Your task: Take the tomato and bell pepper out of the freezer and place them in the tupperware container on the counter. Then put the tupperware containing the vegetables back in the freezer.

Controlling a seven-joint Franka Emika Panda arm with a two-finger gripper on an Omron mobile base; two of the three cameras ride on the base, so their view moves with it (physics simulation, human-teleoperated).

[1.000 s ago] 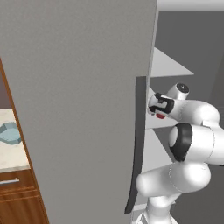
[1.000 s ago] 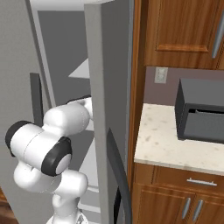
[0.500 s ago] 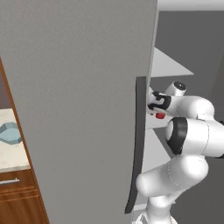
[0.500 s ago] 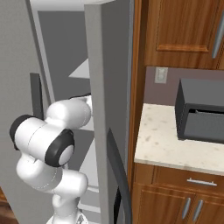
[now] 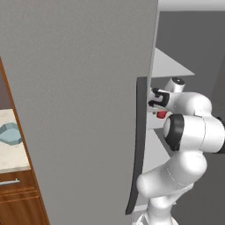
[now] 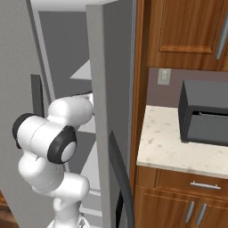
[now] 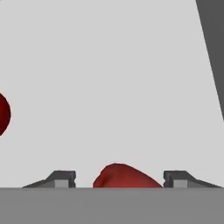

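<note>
Gripper (image 7: 118,183): you're holding the jaws apart, not touching anything.
Bell pepper (image 7: 122,177): sitting between them.
Tomato (image 7: 3,113): lying off beside them.

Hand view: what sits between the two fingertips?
A red vegetable sits between the fingertips, small gaps either side. Tomato or bell pepper, I cannot tell.

Inside the freezer (image 5: 88,88), a red vegetable (image 7: 124,177) is sitting between the jaws, with a gap on each side. Pale shelf (image 7: 113,78) is lying bare beyond it, and a second red item (image 7: 3,114) is sitting well off at the left edge.
</note>
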